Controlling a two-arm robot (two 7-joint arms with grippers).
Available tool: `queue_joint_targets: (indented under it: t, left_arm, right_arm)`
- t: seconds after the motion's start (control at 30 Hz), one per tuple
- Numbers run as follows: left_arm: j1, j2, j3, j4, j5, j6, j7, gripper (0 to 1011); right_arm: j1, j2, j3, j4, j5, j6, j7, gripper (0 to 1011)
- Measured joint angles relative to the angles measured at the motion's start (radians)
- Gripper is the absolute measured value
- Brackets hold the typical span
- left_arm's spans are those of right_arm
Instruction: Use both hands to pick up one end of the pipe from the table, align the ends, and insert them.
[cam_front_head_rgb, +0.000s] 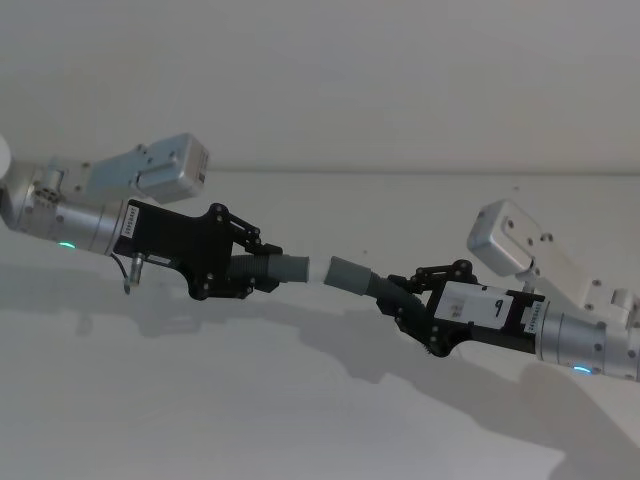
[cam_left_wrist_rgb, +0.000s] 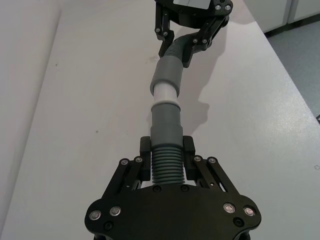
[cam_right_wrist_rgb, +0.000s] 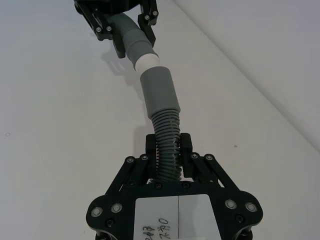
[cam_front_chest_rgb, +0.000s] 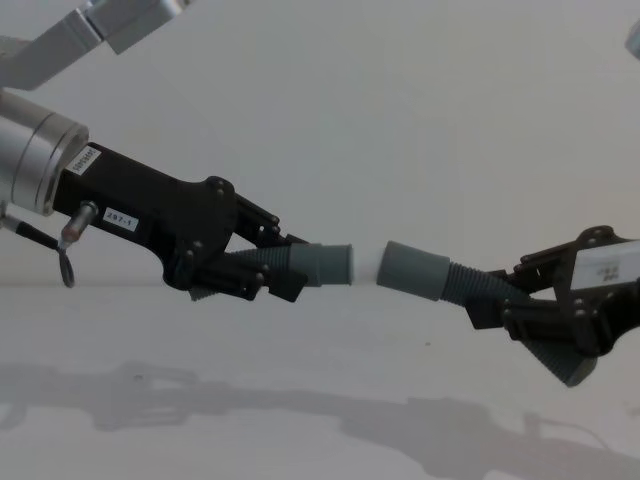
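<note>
Two pipe pieces are held clear of the table (cam_front_head_rgb: 300, 400), one in each gripper, with their ends facing across the middle of the workspace. The left gripper (cam_front_head_rgb: 262, 272) is closed on the ribbed part of the left pipe piece (cam_front_head_rgb: 278, 270); the same grasp is seen from the left wrist, where the fingers (cam_left_wrist_rgb: 145, 156) are pressed against the ribs on both sides. The right gripper (cam_front_head_rgb: 398, 298) is likewise clamped on the ribbed part of the right pipe piece (cam_front_head_rgb: 365, 281).

Pick-up is judged complete for both pieces. Alignment appears largely achieved: in the chest view the slimmer collar (cam_front_chest_rgb: 325, 265) and the wider socket (cam_front_chest_rgb: 412, 269) lie nearly on one line, at close to the same height. The whitish tip (cam_left_wrist_rgb: 164, 92) is seen bridging the space between the collars, and in the right wrist view its far end meets the mouth of the socket. Whether it has entered the socket or only touches the rim cannot be told.

Insertion is judged unfinished, since most of the tip is exposed. A slight bend between the two axes is noted in the head view; some correction may be required before the ends are pressed fully home.
</note>
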Motion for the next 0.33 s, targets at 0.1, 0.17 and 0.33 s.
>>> queue_joint_targets:
  t: [0.1,0.17,0.33]
  left_arm:
    - [0.0,0.001,0.0,-0.001,-0.001,0.001,0.0,360]
    - [0.0,0.001,0.001,-0.001,-0.001,0.001,0.0,360]
    - [0.001,0.002,0.001,-0.002,-0.002,0.001,0.001,360]
  right_arm:
    - [0.001,0.0,-0.001,0.001,0.001,0.0,0.001,264]
    - [0.002,0.0,-0.002,0.001,0.001,0.0,0.001,264]
    - [0.003,0.0,-0.003,0.002,0.002,0.0,0.001,264]
